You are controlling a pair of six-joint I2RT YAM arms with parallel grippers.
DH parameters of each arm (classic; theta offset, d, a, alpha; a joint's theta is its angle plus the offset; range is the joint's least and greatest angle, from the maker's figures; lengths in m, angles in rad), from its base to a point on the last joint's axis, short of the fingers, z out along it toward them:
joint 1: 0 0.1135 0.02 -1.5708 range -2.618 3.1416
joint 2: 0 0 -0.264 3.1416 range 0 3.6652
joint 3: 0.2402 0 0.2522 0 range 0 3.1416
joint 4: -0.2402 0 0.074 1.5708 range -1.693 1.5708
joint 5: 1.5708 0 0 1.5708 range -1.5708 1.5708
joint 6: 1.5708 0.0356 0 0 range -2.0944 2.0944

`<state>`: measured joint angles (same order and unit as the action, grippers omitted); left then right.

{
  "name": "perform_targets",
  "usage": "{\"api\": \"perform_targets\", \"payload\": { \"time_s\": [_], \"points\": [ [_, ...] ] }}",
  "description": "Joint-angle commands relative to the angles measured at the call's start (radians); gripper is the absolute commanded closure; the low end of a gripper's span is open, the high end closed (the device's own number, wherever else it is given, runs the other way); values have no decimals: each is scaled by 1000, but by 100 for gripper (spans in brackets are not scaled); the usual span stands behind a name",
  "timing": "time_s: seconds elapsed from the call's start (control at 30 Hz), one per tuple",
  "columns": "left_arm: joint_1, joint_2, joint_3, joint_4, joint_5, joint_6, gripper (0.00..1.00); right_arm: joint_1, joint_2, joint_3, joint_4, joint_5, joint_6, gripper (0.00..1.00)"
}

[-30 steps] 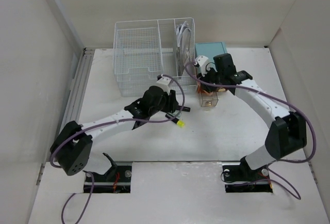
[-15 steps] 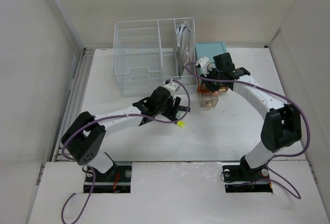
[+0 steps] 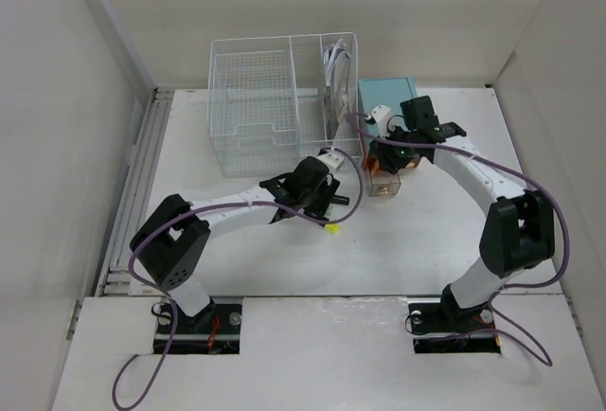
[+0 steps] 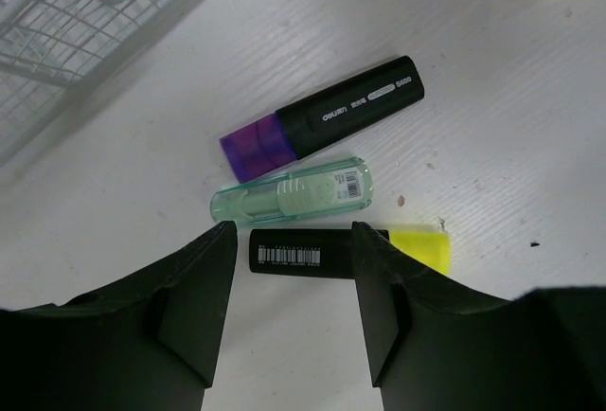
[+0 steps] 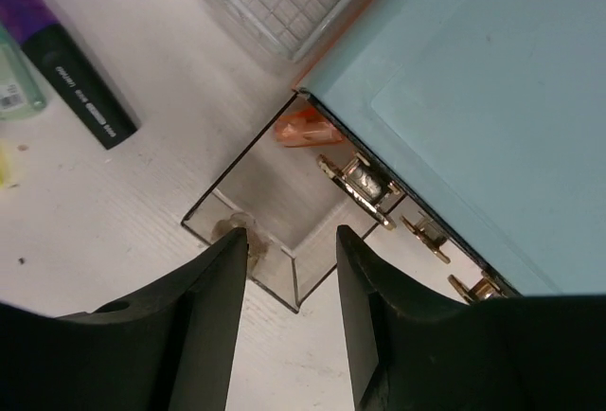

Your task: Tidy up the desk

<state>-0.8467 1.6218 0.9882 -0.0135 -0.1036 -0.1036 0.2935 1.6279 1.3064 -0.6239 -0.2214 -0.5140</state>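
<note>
My left arm (image 3: 237,210) has come down lower over the desk (image 3: 426,250) in the last second, beside the wire basket (image 3: 256,98) at the back left. My left jaws now hang just above three highlighters lying side by side. They stand apart, holding nothing, with the black barrel of the yellow highlighter (image 4: 322,252) directly beneath the gap. The green highlighter (image 4: 294,193) and the purple highlighter (image 4: 327,117) lie just beyond it. I judge that this lines me up to pick the yellow one first, though its barrel runs across the gap, not along it.

On the right, my right jaws have just widened. They stand apart above the near corner of the clear drawer (image 5: 270,193), which is pulled out of the teal box (image 5: 473,80) and has not shifted. An orange thing (image 5: 308,130) lies inside it. I take that as having let go of the drawer, leaving it open to receive things.

My left arm stretches low, elbow near the base, wrist tipped down. My right arm (image 3: 473,174) arches up and leftward, wrist pointing down at the drawer.
</note>
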Motion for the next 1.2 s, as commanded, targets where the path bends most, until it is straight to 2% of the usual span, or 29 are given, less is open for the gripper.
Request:
{"api": "perform_targets", "payload": {
  "time_s": [0.0, 0.07, 0.17, 0.23, 0.37, 0.47, 0.7, 0.97, 1.17],
  "points": [
    [0, 1, 41, -26, -41, 25, 52, -50, -88, 40, -28, -166, -9, 52],
    [9, 12, 52, -26, -7, -13, 52, -71, -144, 50, -39, -244, -20, 52],
    [9, 73, 116, -110, -39, -59, 53, -112, -212, 50, -39, -306, -20, 52],
    [9, 113, 177, -161, -70, -108, 61, -148, -241, 50, -39, -357, -20, 52],
    [18, 138, 179, -168, -90, -169, 79, -212, -287, 27, -20, -404, -20, 52],
    [18, 148, 179, -157, -70, -215, 85, -264, -296, 16, -20, -449, -20, 52],
    [18, 176, 155, -137, -44, -231, 89, -313, -306, 7, -30, -504, -20, 52],
    [18, 282, 204, -128, -74, -212, 89, -333, -306, 7, -53, -539, -38, 52],
    [18, 294, 208, -129, -74, -203, 91, -343, -306, 7, -62, -559, -47, 52]
  ]
}}
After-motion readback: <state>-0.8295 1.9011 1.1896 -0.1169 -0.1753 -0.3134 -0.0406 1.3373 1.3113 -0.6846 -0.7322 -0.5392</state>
